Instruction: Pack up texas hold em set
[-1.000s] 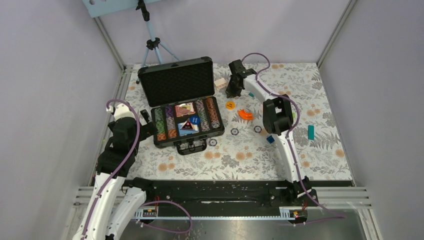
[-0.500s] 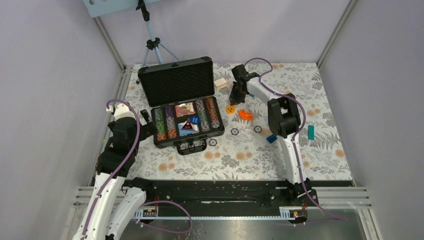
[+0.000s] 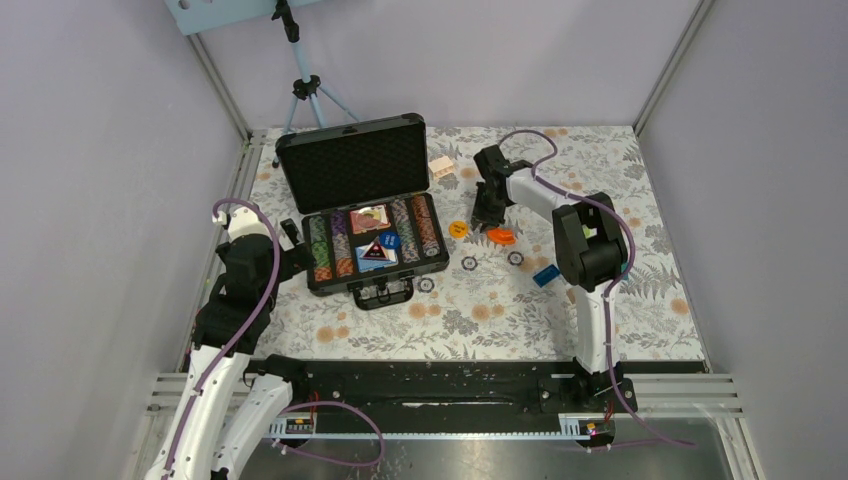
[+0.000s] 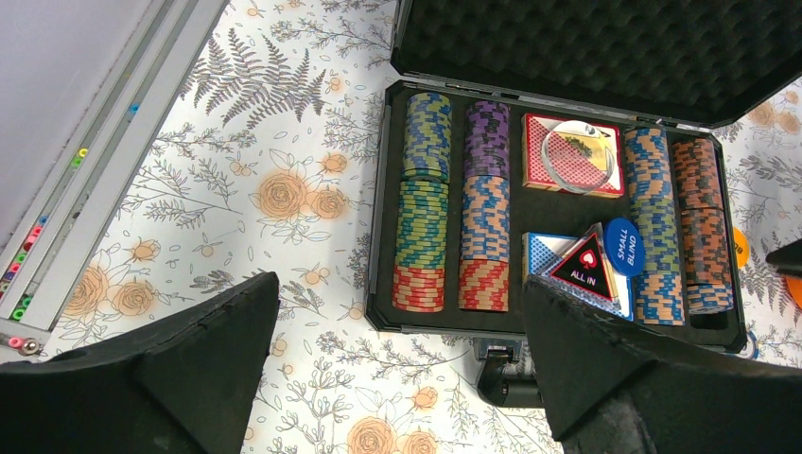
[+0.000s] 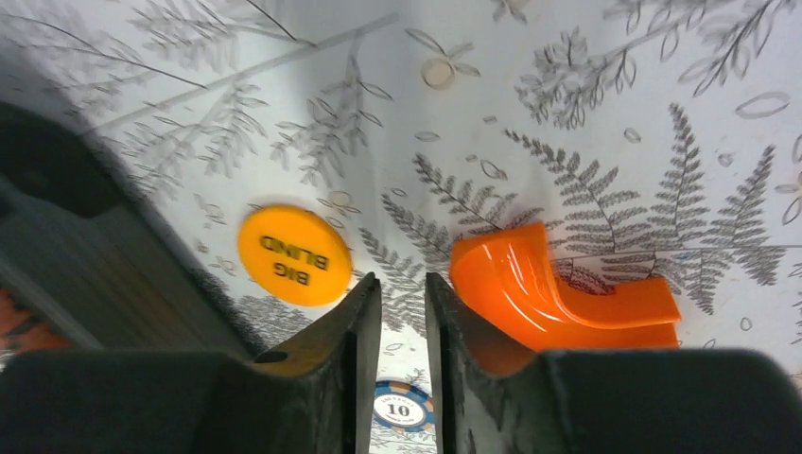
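The texas hold em set's black case [image 3: 352,165] lies open at the back left, its lid upright. Its tray [image 4: 380,180] holds rows of striped chips [image 4: 426,203], a red card deck [image 4: 572,156] and a blue disc [image 4: 623,246]. My left gripper [image 3: 293,250] is wide open and empty at the tray's front left corner. My right gripper [image 5: 404,293] points down between an orange "BIG BLIND" disc [image 5: 293,255] and the orange curved block [image 5: 558,293]. Its jaws are slightly open with nothing between them. A loose "10" chip [image 5: 401,409] lies on the cloth below them.
Further loose chips [image 3: 515,258] [image 3: 426,285] lie on the flowered cloth near the case's handle [image 3: 385,293]. A blue block [image 3: 545,275] sits beside the right arm, a wooden block [image 3: 441,166] beside the lid, and a tripod [image 3: 303,85] behind the table.
My right gripper swung from the back near the wooden block forward and down between the orange disc and the curved block, and its jaws parted a little. The disc lies slightly nearer. The left arm stayed still.
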Robot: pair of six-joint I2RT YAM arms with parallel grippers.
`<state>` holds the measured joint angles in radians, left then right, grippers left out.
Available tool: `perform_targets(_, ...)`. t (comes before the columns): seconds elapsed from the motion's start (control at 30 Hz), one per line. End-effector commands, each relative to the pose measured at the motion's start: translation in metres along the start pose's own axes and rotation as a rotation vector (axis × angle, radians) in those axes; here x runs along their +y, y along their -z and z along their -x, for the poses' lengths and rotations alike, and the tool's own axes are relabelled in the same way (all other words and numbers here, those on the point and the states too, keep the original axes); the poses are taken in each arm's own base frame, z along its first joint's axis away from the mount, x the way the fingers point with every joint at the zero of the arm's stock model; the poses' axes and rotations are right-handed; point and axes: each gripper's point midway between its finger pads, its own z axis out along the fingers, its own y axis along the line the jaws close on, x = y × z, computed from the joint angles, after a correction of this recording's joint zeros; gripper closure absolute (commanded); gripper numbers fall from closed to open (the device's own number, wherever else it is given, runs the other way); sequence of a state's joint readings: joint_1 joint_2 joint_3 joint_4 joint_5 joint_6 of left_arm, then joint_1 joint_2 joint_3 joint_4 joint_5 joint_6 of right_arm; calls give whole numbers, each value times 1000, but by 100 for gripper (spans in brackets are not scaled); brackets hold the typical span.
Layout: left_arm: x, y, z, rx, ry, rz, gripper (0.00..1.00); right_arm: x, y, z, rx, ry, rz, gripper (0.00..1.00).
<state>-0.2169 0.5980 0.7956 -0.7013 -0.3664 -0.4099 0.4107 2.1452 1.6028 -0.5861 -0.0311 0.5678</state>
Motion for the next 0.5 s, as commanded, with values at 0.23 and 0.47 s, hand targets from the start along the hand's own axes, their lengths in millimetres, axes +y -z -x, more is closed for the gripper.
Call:
perform_targets(0.23,-5,-3,9,-32,-5,-19,1,55,21,87,-224,-6,93,58)
perform_targets(0.47,-6,-3,9,-32,-5,-23,1,74,-1,73,-141,95,50,57)
